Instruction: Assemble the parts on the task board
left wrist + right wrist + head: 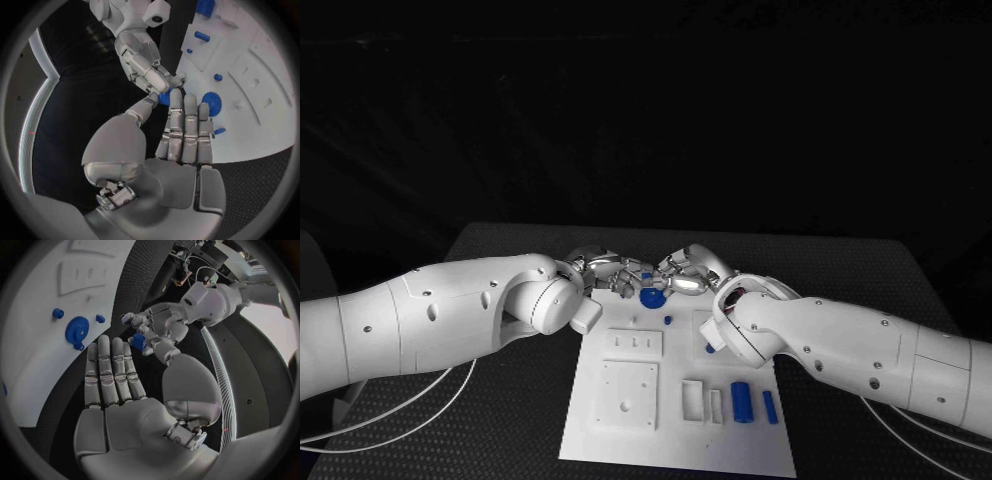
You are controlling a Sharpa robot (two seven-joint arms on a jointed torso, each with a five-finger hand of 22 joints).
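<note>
Head view has both hands meeting at the far end of the task board [668,445], the left hand [599,268] and the right hand [687,272] almost fingertip to fingertip above a round blue part [652,297]. From the left wrist view, the left hand [169,150] holds its fingers [187,125] straight and close together, thumb bent toward them, with a small blue part [164,97] at the tips, where the right hand [147,62] also reaches in; which hand actually has hold of it I cannot tell. The right wrist view shows the right hand [119,390] flat, fingers [109,367] extended side by side and empty, while the left hand [156,327] pinches a small blue piece [138,341]. Nearer on the white board lie two blue cylinders [743,401] beside a white slotted block [694,398] and a square white plate [629,394]. The black table [877,270] carries the board; the room beyond is dark. White arms hide part of the board's far end.
</note>
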